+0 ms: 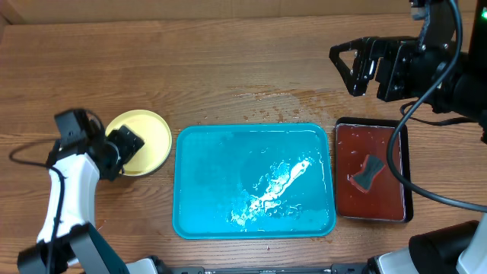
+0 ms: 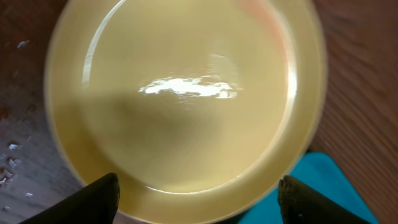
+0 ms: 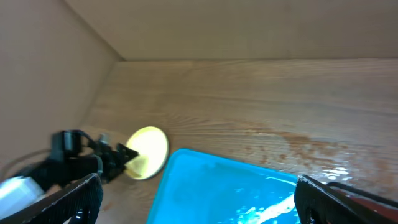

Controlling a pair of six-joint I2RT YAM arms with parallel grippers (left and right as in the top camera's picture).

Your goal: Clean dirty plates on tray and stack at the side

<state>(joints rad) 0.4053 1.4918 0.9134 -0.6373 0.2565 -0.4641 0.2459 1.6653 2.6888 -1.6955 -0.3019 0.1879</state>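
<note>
The left hand (image 1: 128, 149), at the left of the overhead frame, stands wide open and grips nothing. In the left wrist view its two dark fingers (image 2: 102, 200) sit at the lower corners, with the near rim of the round pale yellow plastic plate (image 1: 148, 133) between them.

The plate lies flat on the wooden surface (image 1: 228, 68), just beside the left edge of the large turquoise rectangular plastic tray (image 1: 199, 175). Its centre looks clean. Whether other plates lie beneath it cannot be told. The tray is wet and carries no plate.

Step in hand, by judgement: release at the stacking place.
- Keep the fingers spread clear of the rim.
- Withdraw the hand upward and away from the tray, so the rim is not dragged or tipped.

To the right, a smaller dark red black-rimmed tray (image 1: 380, 199) holds a dark bow-shaped object (image 1: 368, 173). At upper right, the right hand (image 1: 344, 72) hangs fully open and empty, well apart from the plate.
</note>
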